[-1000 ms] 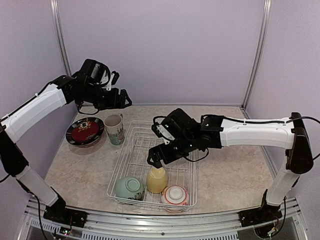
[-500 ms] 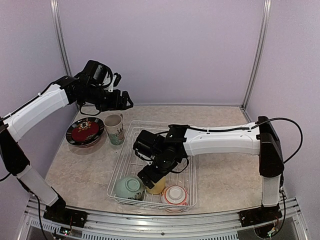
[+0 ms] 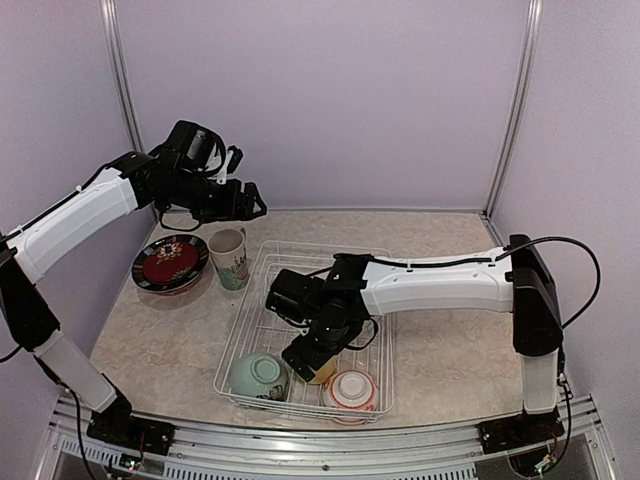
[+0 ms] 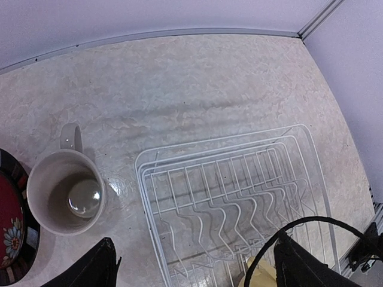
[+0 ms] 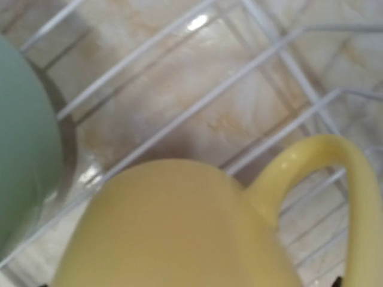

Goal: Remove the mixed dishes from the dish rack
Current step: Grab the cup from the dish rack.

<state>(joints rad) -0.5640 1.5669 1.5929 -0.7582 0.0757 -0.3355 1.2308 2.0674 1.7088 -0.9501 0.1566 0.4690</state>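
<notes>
The white wire dish rack (image 3: 262,300) holds an upside-down yellow cup (image 3: 322,373), a pale-green bowl (image 3: 258,375) and a red-and-white bowl (image 3: 350,390) at its near end. My right gripper (image 3: 308,362) is down on the yellow cup and covers most of it. In the right wrist view the cup (image 5: 179,227) fills the lower part of the frame and the fingers are hidden. My left gripper (image 3: 248,200) is open and empty, held high above the white patterned mug (image 3: 229,257). The red floral plate (image 3: 170,262) lies left of the mug.
In the left wrist view the mug (image 4: 66,191) stands just left of the rack (image 4: 227,197), with the plate's edge (image 4: 9,233) beside it. The green bowl (image 5: 24,149) is close to the left of the cup. Purple walls enclose the table.
My right arm has come down over the yellow cup. My left arm has barely moved.
</notes>
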